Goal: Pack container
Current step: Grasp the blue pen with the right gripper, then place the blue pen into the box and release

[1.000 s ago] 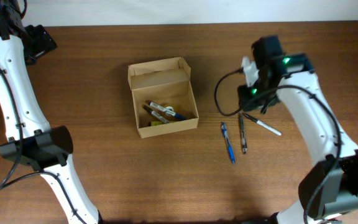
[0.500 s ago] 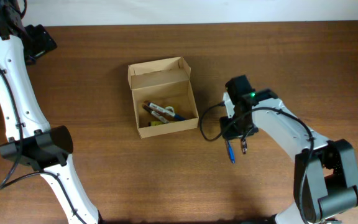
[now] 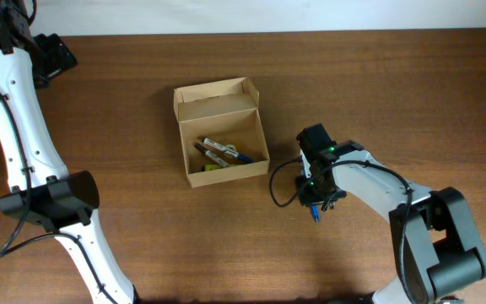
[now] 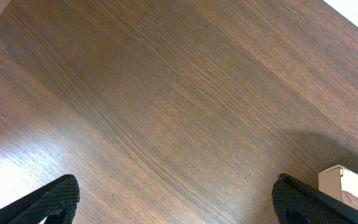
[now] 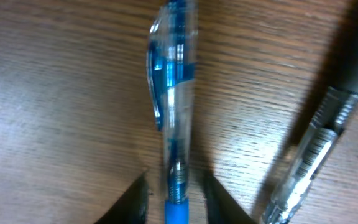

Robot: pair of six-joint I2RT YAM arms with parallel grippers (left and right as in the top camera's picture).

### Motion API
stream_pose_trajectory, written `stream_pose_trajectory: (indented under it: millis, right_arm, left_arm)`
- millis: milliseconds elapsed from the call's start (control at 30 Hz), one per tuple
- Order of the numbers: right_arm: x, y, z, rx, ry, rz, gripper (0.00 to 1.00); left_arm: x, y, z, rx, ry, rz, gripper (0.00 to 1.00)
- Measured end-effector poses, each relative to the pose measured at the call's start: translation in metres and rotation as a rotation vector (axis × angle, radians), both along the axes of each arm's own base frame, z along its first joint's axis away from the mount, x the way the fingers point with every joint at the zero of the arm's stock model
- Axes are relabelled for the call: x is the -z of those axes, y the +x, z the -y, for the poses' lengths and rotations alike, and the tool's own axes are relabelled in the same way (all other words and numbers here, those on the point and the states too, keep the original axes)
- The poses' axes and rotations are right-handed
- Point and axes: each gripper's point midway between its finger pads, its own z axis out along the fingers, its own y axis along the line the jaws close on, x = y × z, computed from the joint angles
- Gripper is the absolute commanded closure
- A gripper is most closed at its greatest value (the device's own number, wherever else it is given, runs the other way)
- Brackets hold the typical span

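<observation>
The container, a small tan-brown cardboard box with plain matte walls, sat a little left of the counter's middle, closer to the far edge than the near one. Its hinged lid flap stood folded back on the far side, leaving the top open. Inside lay a few pens, slanted across the floor of the box. A small yellowish item lay against the near wall, too small to identify. A pale corner of the same box showed at the lower right of the left wrist view.

The counter was dark brown wood with a fine straight grain.

To the right of the box, nearer the near edge, the right gripper hung low over a blue pen. The pen had a clear, glossy plastic barrel, a blue core and a blue clip. The jaws were closing, one finger on either side of the barrel, with a thin gap visible on each side. Just beside it lay a second pen with a clear body and a dark grip.

The left gripper hung near the far left corner over bare wood, its jaws spread wide and holding nothing.
</observation>
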Motion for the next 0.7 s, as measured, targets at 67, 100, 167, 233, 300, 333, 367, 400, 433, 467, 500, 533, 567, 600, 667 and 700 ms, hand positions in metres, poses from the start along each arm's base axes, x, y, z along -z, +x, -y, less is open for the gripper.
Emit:
stream_pose_trajectory:
  millis: [67,100,167,233,300,333,367,400,433,467,500,533,567,600,667,700]
  right_arm:
    - [0.000,0.001,0.003,0.013,-0.015,0.005,0.96]
    - [0.001,0.001,0.003,0.015,-0.019,0.004,0.96]
    - [0.001,0.001,0.003,0.019,-0.021,0.005,0.96]
    - [0.000,0.000,0.003,0.014,-0.018,0.000,0.96]
    - [-0.004,-0.002,0.000,-0.007,-0.003,-0.020,0.96]
    - [-0.008,-0.002,-0.003,-0.019,0.007,-0.029,0.96]
    - [-0.016,0.002,-0.006,-0.035,0.020,-0.031,0.96]
    - [-0.027,0.009,-0.011,-0.049,0.035,-0.018,0.96]
    - [-0.040,0.019,-0.016,-0.066,0.048,0.003,0.96]
    - [-0.052,0.028,-0.020,-0.078,0.059,0.022,0.96]
    - [-0.071,0.040,-0.027,-0.102,0.075,0.058,0.96]
    - [-0.091,0.051,-0.032,-0.126,0.089,0.094,0.96]
    - [-0.112,0.062,-0.039,-0.153,0.104,0.140,0.96]
    - [-0.135,0.073,-0.047,-0.187,0.119,0.196,0.96]
    - [-0.180,0.086,-0.062,-0.274,0.146,0.305,0.96]
    - [-0.201,0.089,-0.070,-0.321,0.156,0.352,0.96]
  left_arm:
    - [0.000,0.000,0.000,0.000,0.000,0.000,0.00]
    - [0.000,0.000,0.000,0.000,0.000,0.000,0.00]
    - [0.000,0.000,0.000,0.000,0.000,0.000,0.00]
    - [0.000,0.000,0.000,0.000,0.000,0.000,0.00]
    - [0.000,0.000,0.000,0.000,0.000,0.000,0.00]
    - [0.000,0.000,0.000,0.000,0.000,0.000,0.00]
    - [0.000,0.000,0.000,0.000,0.000,0.000,0.00]
    - [0.000,0.000,0.000,0.000,0.000,0.000,0.00]
    - [0.000,0.000,0.000,0.000,0.000,0.000,0.00]
    - [0.000,0.000,0.000,0.000,0.000,0.000,0.00]
    - [0.000,0.000,0.000,0.000,0.000,0.000,0.00]
    - [0.000,0.000,0.000,0.000,0.000,0.000,0.00]
    - [0.000,0.000,0.000,0.000,0.000,0.000,0.00]
    - [0.000,0.000,0.000,0.000,0.000,0.000,0.00]
    - [0.000,0.000,0.000,0.000,0.000,0.000,0.00]
    - [0.000,0.000,0.000,0.000,0.000,0.000,0.00]
